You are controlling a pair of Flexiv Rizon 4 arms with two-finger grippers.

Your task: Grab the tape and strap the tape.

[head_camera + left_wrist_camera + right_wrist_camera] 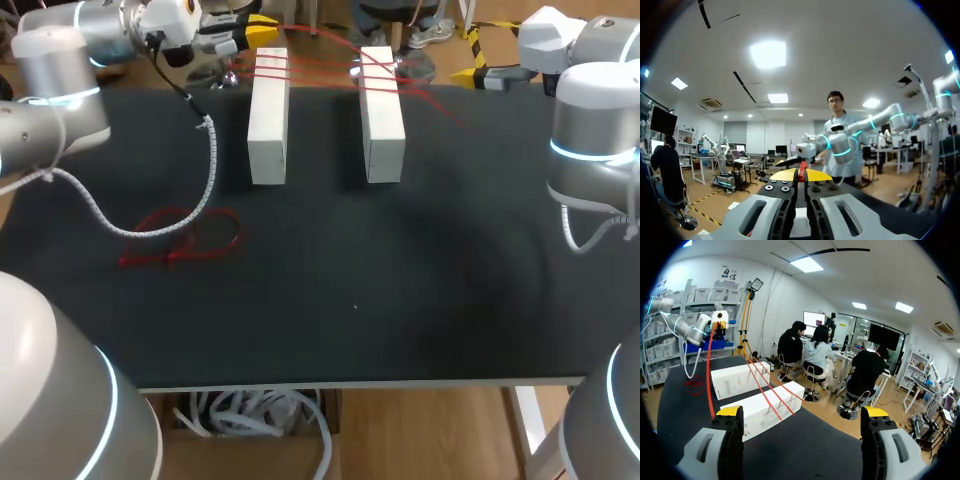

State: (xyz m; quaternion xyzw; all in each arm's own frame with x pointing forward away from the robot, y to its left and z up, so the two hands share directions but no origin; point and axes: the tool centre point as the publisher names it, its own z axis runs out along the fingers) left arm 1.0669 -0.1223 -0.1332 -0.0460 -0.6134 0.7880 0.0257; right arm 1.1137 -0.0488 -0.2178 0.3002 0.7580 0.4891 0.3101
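Note:
Two white blocks [268,118] [382,118] lie side by side at the far middle of the black table [400,300]. Several thin red straps [320,68] cross their far ends. My left gripper [260,30] hangs past the table's far edge, beyond the left block. In the left wrist view, this gripper [801,175] is shut on a red strap [801,171] pinched between its yellow tips. My right gripper [468,58] stays at the far right edge. It [802,412] stands wide open and holds nothing, with the blocks [762,407] and straps [771,395] ahead of it.
A loose bundle of red straps [185,238] lies on the table's left part, with the left arm's white coiled cable [205,165] hanging over it. My right arm [840,142] shows ahead in the left wrist view.

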